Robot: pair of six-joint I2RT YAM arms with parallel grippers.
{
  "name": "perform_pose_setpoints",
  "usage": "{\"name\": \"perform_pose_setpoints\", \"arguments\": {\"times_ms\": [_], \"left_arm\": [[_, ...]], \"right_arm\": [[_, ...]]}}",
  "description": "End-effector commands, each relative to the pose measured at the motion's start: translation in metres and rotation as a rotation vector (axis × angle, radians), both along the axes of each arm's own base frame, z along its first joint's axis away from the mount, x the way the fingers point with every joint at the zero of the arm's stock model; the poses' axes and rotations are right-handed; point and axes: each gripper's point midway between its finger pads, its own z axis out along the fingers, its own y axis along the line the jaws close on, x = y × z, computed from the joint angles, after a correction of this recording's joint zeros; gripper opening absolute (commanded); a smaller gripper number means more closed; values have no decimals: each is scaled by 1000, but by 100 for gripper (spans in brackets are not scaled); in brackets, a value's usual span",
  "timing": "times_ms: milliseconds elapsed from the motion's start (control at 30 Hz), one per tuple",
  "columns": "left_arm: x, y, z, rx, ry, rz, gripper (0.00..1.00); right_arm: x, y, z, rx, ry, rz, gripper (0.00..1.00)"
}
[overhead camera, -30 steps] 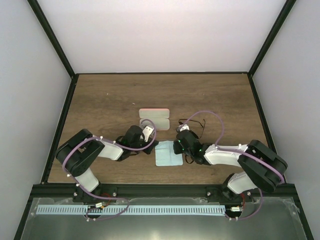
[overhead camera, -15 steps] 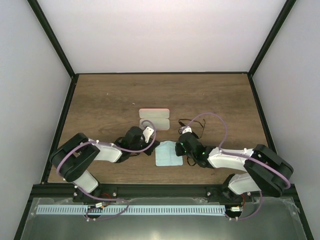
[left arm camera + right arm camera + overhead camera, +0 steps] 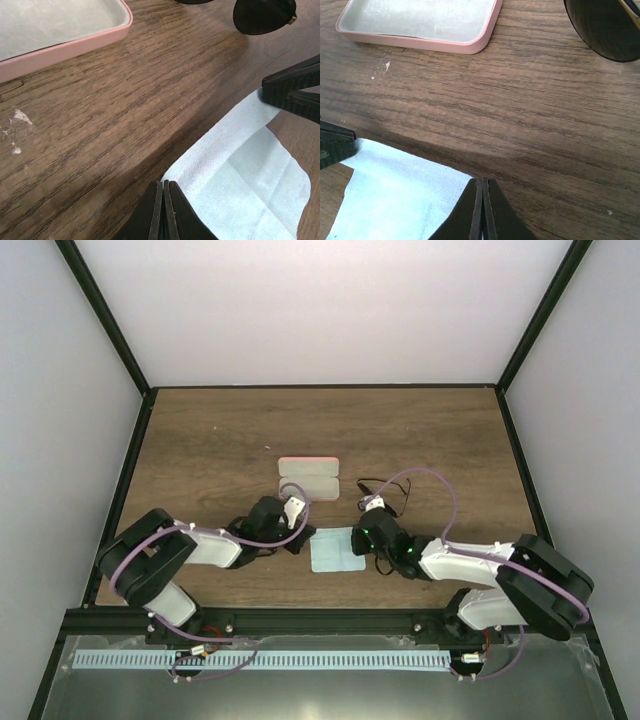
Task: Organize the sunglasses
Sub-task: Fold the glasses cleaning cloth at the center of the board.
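The sunglasses (image 3: 378,487) lie on the table right of the open pink case (image 3: 308,478); one dark lens shows in the left wrist view (image 3: 262,17) and in the right wrist view (image 3: 605,30). The light blue cloth (image 3: 337,551) lies between my grippers. My left gripper (image 3: 306,539) is shut on the cloth's far left corner (image 3: 164,182). My right gripper (image 3: 363,537) is shut on its far right corner (image 3: 482,180). The held edge is lifted and doubled over the rest of the cloth (image 3: 240,170). The cloth (image 3: 400,200) also shows in the right wrist view.
The pink case rim (image 3: 75,47) lies just beyond the cloth, its pale lining bare (image 3: 420,20). Each wrist view shows the other gripper's dark fingers (image 3: 295,90) (image 3: 335,142) at the cloth's opposite corner. Dark frame rails edge the wooden table (image 3: 220,430).
Both grippers have drawn back toward the near edge, pulling the cloth's far edge with them. The sunglasses and case have not moved.
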Motion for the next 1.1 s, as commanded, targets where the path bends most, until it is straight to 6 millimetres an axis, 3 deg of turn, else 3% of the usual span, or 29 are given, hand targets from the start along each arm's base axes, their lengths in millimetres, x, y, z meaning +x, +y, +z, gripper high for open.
{"name": "perform_pose_setpoints", "arguments": {"times_ms": [0, 1067], "left_arm": [[-2, -1, 10, -25, -18, 1, 4], [-25, -7, 6, -32, 7, -52, 4]], "right_arm": [[-4, -2, 4, 11, 0, -4, 1], [-23, -4, 2, 16, 15, 8, 1]]}}
